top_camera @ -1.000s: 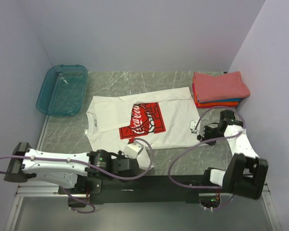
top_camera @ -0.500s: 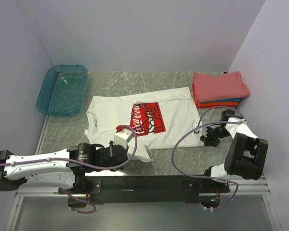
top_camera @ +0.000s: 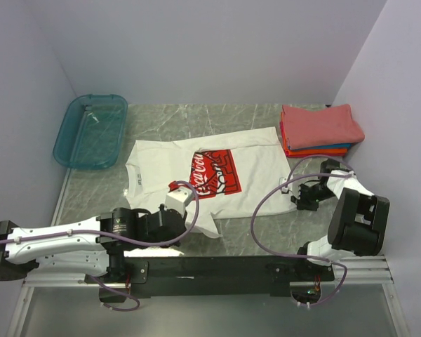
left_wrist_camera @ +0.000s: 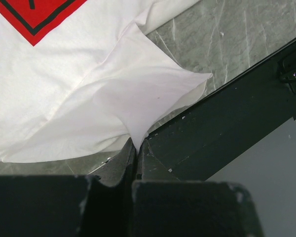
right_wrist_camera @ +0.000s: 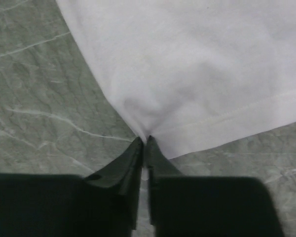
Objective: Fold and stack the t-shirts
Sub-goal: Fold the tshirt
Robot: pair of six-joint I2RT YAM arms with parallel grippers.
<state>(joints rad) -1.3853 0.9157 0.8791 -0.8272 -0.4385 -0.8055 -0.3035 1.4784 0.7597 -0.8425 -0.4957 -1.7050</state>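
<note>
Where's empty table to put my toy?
Bare marble lies behind the white tee, between the teal bin and the folded tee stack, and in front of the bin. The near side is crowded: left pincer and right pincer grip the tee.

top view: fixed, high, behind the arm bases, tilted down and forward; the whole table (top_camera: 161, 119) and tee (top_camera: 256, 175) are in frame, seen from far off.
left wrist view: very near, looks out past the left gripper (left_wrist_camera: 137, 147) at the tee's near corner, a strip of table and the black rail (left_wrist_camera: 222, 128).
right wrist view: very near, looks down past the right gripper (right_wrist_camera: 145, 142) at the tee's hem on the table.
all three views share the tee and the table.
</note>
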